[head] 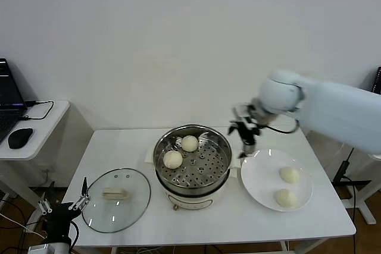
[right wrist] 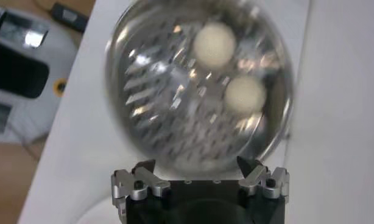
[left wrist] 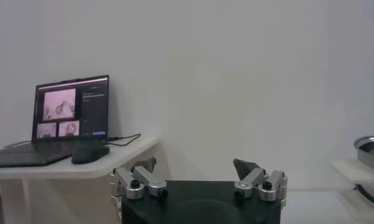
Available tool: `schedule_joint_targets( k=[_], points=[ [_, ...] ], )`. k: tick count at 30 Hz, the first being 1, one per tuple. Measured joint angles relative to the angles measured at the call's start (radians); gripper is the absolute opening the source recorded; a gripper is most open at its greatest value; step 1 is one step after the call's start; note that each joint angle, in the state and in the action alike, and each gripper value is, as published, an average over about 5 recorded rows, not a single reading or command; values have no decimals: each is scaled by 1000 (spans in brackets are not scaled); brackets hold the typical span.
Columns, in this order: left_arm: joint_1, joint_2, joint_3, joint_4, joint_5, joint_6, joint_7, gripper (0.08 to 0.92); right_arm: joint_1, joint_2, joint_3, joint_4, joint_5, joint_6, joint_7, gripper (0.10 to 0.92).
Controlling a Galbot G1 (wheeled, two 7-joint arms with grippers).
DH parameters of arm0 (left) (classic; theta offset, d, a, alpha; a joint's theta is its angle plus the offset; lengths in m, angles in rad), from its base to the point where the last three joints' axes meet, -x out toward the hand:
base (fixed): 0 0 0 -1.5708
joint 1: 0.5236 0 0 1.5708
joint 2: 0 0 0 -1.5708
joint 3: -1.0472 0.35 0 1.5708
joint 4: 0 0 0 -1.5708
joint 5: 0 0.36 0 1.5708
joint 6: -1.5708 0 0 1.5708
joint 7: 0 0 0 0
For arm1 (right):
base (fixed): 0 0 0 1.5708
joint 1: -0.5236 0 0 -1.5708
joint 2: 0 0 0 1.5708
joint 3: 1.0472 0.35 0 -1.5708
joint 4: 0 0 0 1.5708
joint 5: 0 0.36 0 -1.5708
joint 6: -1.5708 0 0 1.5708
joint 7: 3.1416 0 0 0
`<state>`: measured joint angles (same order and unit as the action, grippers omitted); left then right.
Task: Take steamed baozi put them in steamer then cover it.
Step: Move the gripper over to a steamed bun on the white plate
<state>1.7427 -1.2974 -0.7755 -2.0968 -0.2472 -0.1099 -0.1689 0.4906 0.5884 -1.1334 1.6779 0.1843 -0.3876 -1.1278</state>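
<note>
Steamer [head: 192, 162] holds two baozi [head: 181, 151]; plate [head: 262, 179] holds two more. Right claw [head: 246, 137] empty, spread open above the gap between them. Left claw [left wrist: 198, 178] open, parked well above the surface's left front.

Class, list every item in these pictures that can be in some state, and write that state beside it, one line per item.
steamer: uncovered, two baozi on its perforated tray.
baozi in steamer: two, sitting apart.
baozi on plate: two, not yet moved.
plate: flat on the table, right of the steamer.
cover: off, lying on the table left of the steamer.
right pincer: open, empty, between steamer and plate.
left pincer: open, empty, parked well above the table's left front.
laptop: screen on.
</note>
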Motion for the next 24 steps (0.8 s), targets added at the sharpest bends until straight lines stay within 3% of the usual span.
schedule_joint_targets(
  k=[10,24],
  points=[
    [7,-2,-4,10,13,9,0,823,-396,-190,284,12,-197,76,-2,823],
    [17,-12,-9,15,19,10,0,823,-709,-220,481,-41,-340,102,38,823]
  ],
)
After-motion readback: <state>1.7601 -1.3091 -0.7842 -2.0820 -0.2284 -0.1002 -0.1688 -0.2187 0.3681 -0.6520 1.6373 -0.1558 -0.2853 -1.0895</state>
